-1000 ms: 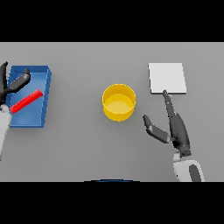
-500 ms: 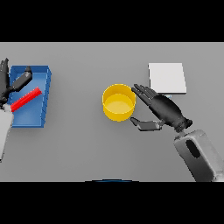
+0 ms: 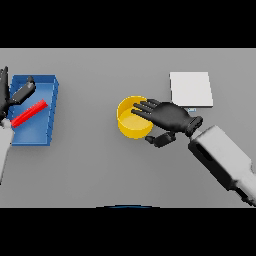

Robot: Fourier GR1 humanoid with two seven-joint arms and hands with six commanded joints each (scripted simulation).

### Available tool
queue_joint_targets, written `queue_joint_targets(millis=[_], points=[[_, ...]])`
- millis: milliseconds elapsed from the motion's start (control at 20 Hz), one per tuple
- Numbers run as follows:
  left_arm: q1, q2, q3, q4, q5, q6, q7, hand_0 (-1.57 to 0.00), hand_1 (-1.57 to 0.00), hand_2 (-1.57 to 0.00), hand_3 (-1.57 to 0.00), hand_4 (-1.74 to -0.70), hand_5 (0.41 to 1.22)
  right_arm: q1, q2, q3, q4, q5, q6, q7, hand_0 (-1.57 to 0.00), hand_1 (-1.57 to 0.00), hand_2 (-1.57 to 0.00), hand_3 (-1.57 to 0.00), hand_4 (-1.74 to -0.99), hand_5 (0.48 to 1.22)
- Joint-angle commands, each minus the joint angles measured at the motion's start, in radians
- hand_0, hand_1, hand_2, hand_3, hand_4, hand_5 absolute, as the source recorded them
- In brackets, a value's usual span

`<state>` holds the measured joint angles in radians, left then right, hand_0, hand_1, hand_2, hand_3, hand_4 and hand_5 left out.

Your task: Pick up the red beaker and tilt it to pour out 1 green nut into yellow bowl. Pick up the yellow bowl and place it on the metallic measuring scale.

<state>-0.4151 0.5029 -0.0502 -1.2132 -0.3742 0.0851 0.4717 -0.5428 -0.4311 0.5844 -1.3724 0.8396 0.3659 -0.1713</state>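
The yellow bowl (image 3: 131, 122) stands on the grey table near the middle. My right hand (image 3: 167, 116) reaches over its right rim, fingers spread above the bowl and thumb below at the bowl's right side, not closed round it. The red beaker (image 3: 28, 113) lies tilted in the blue tray (image 3: 36, 131) at the left. My left hand (image 3: 15, 97) is at the tray's left edge, its fingers open and clear of the beaker. The metallic measuring scale (image 3: 191, 89) is a light square plate at the back right. No green nut is visible.
The blue tray sits along the table's left side. Open table lies between the tray and the bowl and in front of the bowl. My right forearm (image 3: 225, 157) crosses the lower right area.
My right hand swung left from in front of the scale to the bowl and now reaches over its right rim. My left hand and the beaker shifted slightly left.
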Motion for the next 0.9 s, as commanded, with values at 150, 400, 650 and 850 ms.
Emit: queue_joint_targets(millis=[150,400,650,850], points=[[0.014,0.003,0.002,-0.007,-0.009,0.016,0.005,0.00,0.00,0.00,0.00,-0.74,0.698,-0.054,0.036,0.051,0.086,0.018,0.043,-0.025,0.00,0.00,0.00,0.00,-1.225,0.722],[0.020,0.015,0.007,-0.007,-0.001,0.004,-0.012,0.00,0.00,0.00,0.00,-0.74,0.699,-0.129,0.086,0.094,0.174,0.045,0.079,-0.005,0.00,0.00,0.00,0.00,-1.255,0.733],[0.035,0.019,0.008,-0.025,0.004,-0.003,-0.010,0.00,0.00,0.00,0.00,-0.74,0.699,-0.167,0.101,0.118,0.233,0.058,0.103,-0.016,0.00,0.00,0.00,0.00,-1.263,0.739],[0.026,0.020,0.012,-0.011,0.004,-0.001,-0.002,0.00,0.00,0.00,0.00,-0.74,0.697,-0.193,0.122,0.122,0.287,0.055,0.129,-0.006,0.00,0.00,0.00,-0.03,-1.282,0.749]])
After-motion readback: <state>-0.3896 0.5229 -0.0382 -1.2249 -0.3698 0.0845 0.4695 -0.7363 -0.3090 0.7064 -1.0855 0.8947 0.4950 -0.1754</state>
